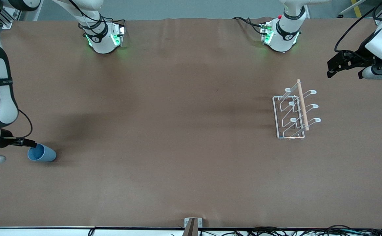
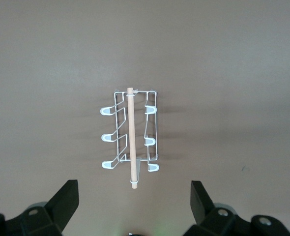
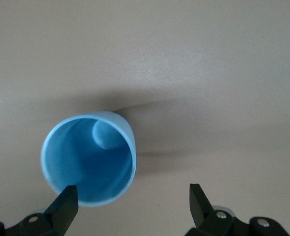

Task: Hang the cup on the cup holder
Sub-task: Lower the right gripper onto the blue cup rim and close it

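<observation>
Nearby, cup (image 1: 42,153) on its side just beside right gripper's (image 3: 133,200) spread fingers (image 3: 66,201); left gripper (image 2: 133,199), fingers apart, above cup holder (image 2: 130,139).

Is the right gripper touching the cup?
Cannot tell. In the right wrist view, one finger of the open right gripper overlaps the cup rim; no view shows contact or gap plainly.

You have one blue cup (image 1: 42,153) by the table edge at the right arm's end, one white wire rack (image 1: 294,113) toward the left arm's end, six prongs on it, one wooden dowel (image 1: 302,105), two grippers, both open.
</observation>
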Controlling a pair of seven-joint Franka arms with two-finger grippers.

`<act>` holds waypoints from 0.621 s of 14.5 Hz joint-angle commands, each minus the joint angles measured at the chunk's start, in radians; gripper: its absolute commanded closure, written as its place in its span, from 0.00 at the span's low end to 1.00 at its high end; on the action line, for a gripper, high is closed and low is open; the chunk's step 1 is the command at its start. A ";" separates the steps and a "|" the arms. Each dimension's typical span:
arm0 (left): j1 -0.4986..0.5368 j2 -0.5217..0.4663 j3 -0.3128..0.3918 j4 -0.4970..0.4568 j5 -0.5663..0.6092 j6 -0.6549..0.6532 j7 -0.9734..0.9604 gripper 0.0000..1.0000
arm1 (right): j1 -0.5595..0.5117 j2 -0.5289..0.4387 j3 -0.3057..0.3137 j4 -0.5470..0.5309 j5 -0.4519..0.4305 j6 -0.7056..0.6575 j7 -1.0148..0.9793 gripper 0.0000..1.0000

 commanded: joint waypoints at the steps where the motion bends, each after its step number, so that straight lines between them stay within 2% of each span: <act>1: 0.005 0.012 -0.001 0.024 -0.014 -0.007 0.012 0.00 | -0.017 0.024 0.016 0.013 0.004 0.015 -0.011 0.04; 2: 0.005 0.012 -0.001 0.024 -0.014 -0.007 0.013 0.00 | -0.017 0.032 0.016 0.013 0.004 0.032 -0.011 0.11; 3: 0.005 0.012 -0.002 0.024 -0.014 -0.007 0.013 0.00 | -0.017 0.037 0.016 0.013 0.004 0.037 -0.011 0.32; 4: 0.005 0.012 -0.001 0.024 -0.014 -0.007 0.013 0.00 | -0.015 0.038 0.016 0.014 0.004 0.038 -0.009 0.65; 5: 0.005 0.012 -0.002 0.024 -0.014 -0.007 0.013 0.00 | -0.017 0.041 0.016 0.014 0.007 0.040 -0.006 0.85; 6: 0.005 0.012 -0.002 0.024 -0.014 -0.007 0.013 0.00 | -0.017 0.043 0.016 0.016 0.017 0.038 -0.005 0.96; 9: 0.005 0.012 -0.002 0.024 -0.014 -0.007 0.013 0.00 | -0.015 0.044 0.016 0.017 0.024 0.038 -0.002 0.98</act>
